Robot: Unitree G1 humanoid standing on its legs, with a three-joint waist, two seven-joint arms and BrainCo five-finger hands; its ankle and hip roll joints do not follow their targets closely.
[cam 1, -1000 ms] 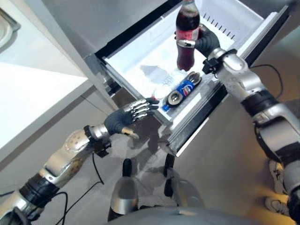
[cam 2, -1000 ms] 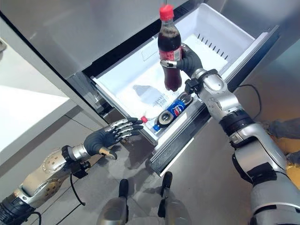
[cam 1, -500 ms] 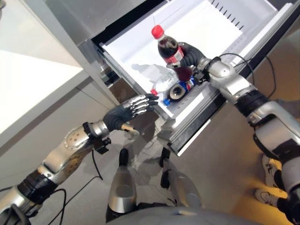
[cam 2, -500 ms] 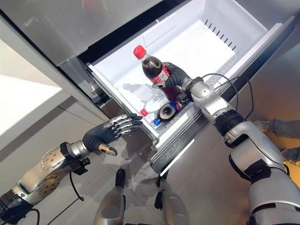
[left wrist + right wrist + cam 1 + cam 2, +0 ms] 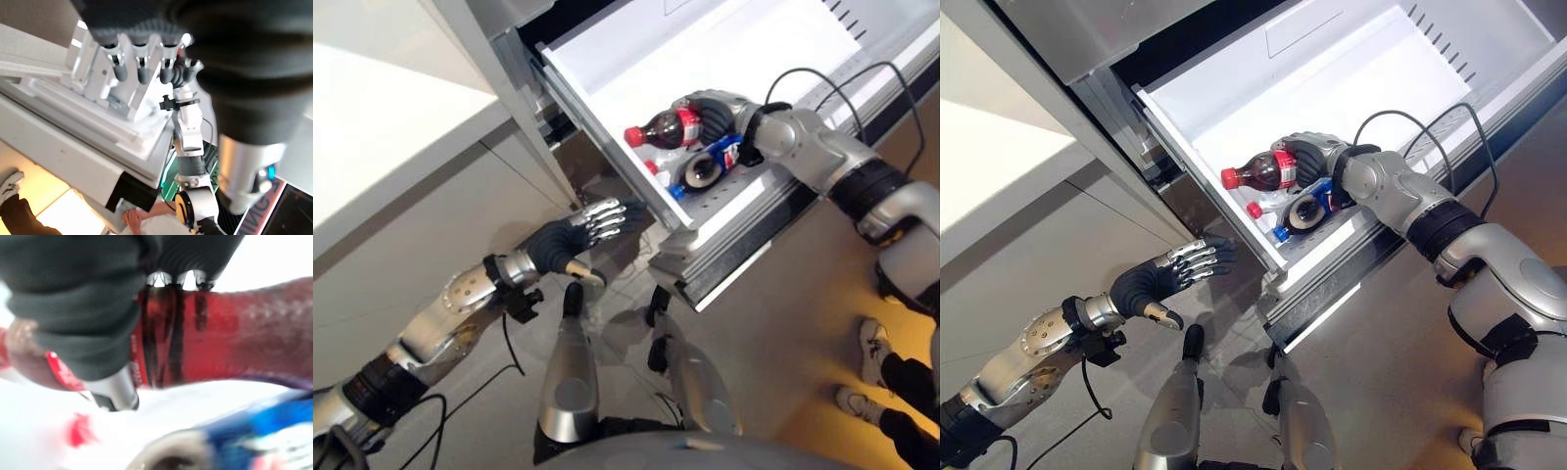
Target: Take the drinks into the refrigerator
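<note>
My right hand (image 5: 707,110) is shut on a cola bottle (image 5: 658,129) with a red cap and red label, which lies on its side in the open white refrigerator drawer (image 5: 607,39), cap toward the drawer's left wall. Up close, the red label (image 5: 230,333) runs past my fingers. Just in front of it lie a blue-labelled bottle (image 5: 707,164) and a clear bottle with a red cap (image 5: 1254,210). My left hand (image 5: 578,233) hovers open below the drawer's front left corner, fingers straight.
The drawer's front panel (image 5: 744,257) juts out toward me at knee height. A white counter (image 5: 382,127) stands to the left. A person's shoes (image 5: 867,372) show at the lower right, and another person (image 5: 146,220) beyond the drawer.
My right hand has lowered the cola bottle from upright above the drawer to lying flat inside it. The camera has shifted. My left hand has moved down a little.
</note>
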